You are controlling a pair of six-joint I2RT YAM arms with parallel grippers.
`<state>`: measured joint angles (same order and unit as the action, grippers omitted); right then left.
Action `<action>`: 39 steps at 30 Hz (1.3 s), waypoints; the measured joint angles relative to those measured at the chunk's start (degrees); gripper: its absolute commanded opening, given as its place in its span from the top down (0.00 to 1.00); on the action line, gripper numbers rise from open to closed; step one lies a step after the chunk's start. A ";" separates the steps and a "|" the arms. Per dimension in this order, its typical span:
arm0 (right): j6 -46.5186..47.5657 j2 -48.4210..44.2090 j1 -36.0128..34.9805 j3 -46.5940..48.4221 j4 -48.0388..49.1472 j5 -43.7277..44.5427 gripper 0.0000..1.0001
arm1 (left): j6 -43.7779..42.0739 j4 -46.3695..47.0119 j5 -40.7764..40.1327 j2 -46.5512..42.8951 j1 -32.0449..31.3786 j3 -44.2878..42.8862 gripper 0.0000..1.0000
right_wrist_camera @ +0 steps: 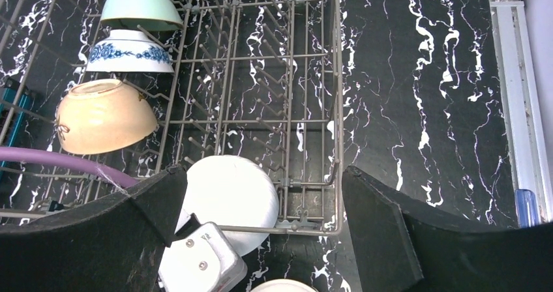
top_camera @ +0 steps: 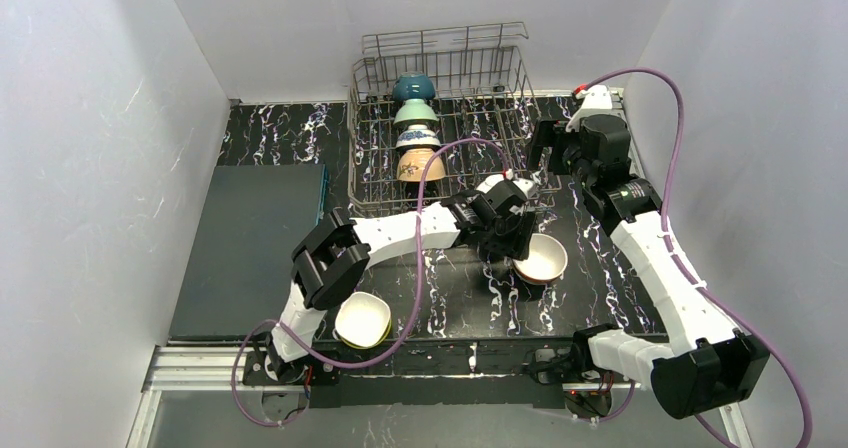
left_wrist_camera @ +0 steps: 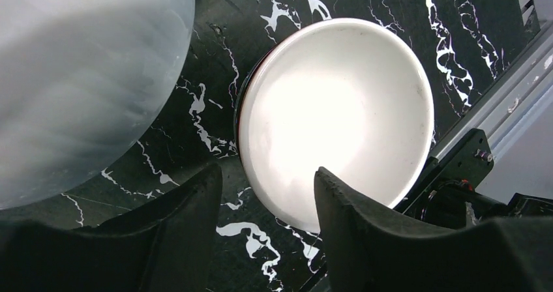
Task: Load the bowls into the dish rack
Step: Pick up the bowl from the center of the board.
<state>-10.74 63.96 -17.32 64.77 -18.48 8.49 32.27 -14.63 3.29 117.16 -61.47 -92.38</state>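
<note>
The dish rack (top_camera: 470,78) stands at the back centre. A teal bowl (top_camera: 412,88), a mint bowl (top_camera: 415,113), a blue-patterned white bowl (top_camera: 418,136) and a tan bowl (top_camera: 420,165) stand in a row in its left half. On the table in front lies a bowl with a white inside (top_camera: 543,258). My left gripper (top_camera: 518,250) is down at its left rim. In the left wrist view this bowl (left_wrist_camera: 336,109) has one finger over its inside and the other outside, jaws partly closed with a gap. A yellow-green bowl (top_camera: 362,320) sits by the left arm's base. My right gripper (top_camera: 545,163) hangs open over the rack's front right corner (right_wrist_camera: 329,223).
A dark grey mat (top_camera: 250,248) covers the table's left side. White walls close in on three sides. Purple cables (top_camera: 440,153) loop over both arms. A metal rail (top_camera: 200,368) runs along the near edge. The left arm's white wrist joint (right_wrist_camera: 228,194) lies below the right gripper.
</note>
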 measured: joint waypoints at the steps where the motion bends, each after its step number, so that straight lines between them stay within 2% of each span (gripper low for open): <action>1: 0.02 0.00 0.00 -0.02 0.04 0.07 0.04 | 0.02 -0.33 -0.11 0.44 -0.11 -0.46 0.54; 13: 0.24 -0.02 0.02 -0.02 0.26 0.42 0.04 | -0.33 -1.62 -0.50 0.70 -0.42 -0.59 1.00; 23: 0.22 -0.02 0.02 -0.02 0.33 -0.63 0.03 | -1.97 -0.15 -0.11 -1.62 -0.85 2.82 1.00; 33: -0.09 0.13 0.02 -0.02 0.76 -3.43 0.04 | -4.81 -2.10 -4.28 -10.36 -0.85 7.54 1.00; 39: -0.63 1.14 0.00 0.04 1.75 -6.14 0.04 | -6.14 -2.54 -1.70 -16.31 0.63 10.36 1.00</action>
<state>-11.38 65.10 -17.32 64.82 -16.73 2.35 26.13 -17.17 1.58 100.86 -60.84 -82.02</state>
